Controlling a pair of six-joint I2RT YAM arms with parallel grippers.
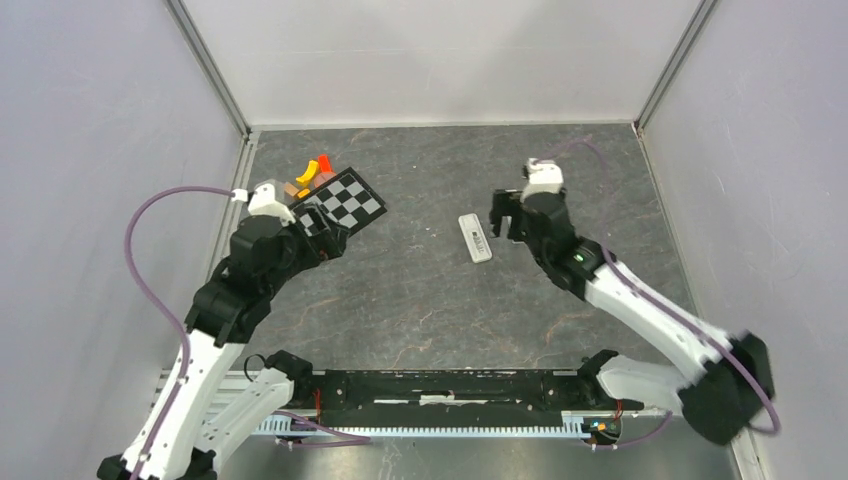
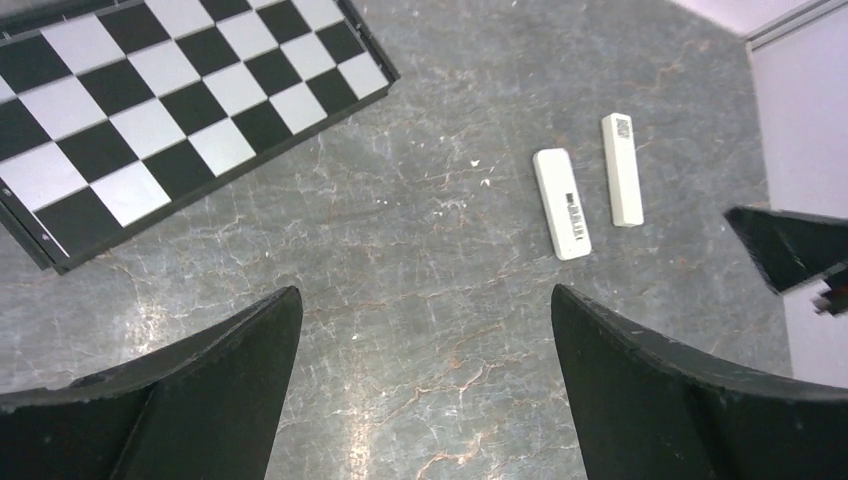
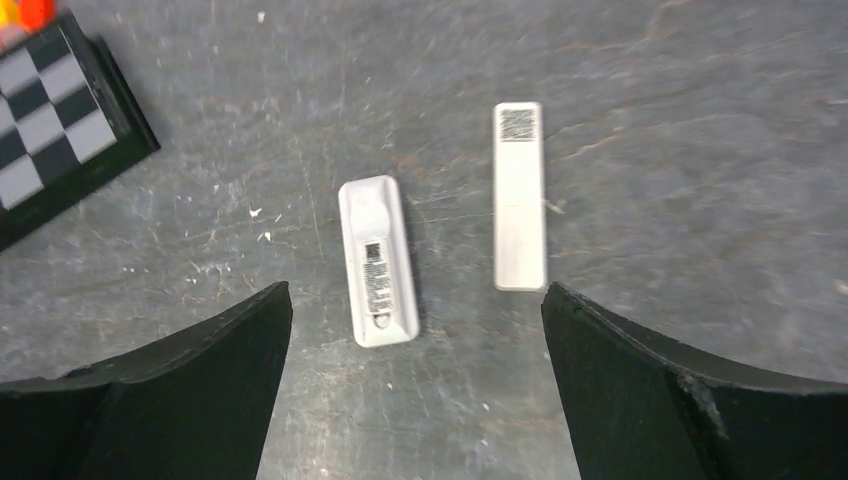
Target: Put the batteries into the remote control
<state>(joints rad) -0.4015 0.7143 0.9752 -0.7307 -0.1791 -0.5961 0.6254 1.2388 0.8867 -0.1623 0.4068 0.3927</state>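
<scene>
Remote [image 3: 378,262] flat on table [image 1: 420,300], white strip [image 3: 520,195] just beside, apart. Right gripper [image 3: 415,385] above both, jaws wide. Left gripper [image 2: 425,385] by chessboard [image 2: 150,110], jaws wide.

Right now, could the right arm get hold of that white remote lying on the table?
Probably yes. The right gripper hangs open close to the remote control, with only bare table between them. The narrow white strip lies beside the remote, apart from it, so it should not get in the way.
</scene>
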